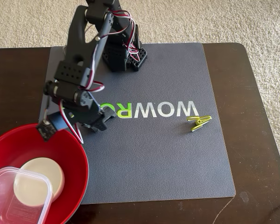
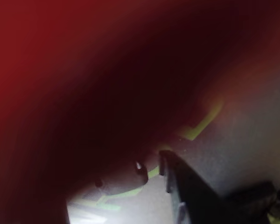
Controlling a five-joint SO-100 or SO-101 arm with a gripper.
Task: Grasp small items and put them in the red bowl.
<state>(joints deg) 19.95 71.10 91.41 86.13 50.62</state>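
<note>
The red bowl (image 1: 79, 154) sits at the lower left of the fixed view. It holds a small white round bowl (image 1: 42, 179) and a clear square tub (image 1: 9, 200). A yellow-green clothespin (image 1: 199, 122) lies on the mat at the right. My gripper (image 1: 97, 122) is low over the mat, right beside the bowl's far rim. In the wrist view the red bowl (image 2: 37, 70) is a blur filling most of the frame. One dark finger (image 2: 182, 191) shows beside a small dark rounded shape (image 2: 136, 173). How the jaws stand is hidden.
A grey mat (image 1: 168, 158) with "WOWRO" lettering covers the dark wooden table (image 1: 252, 140). The arm's base (image 1: 123, 53) stands at the mat's far edge. Beige carpet lies beyond the table.
</note>
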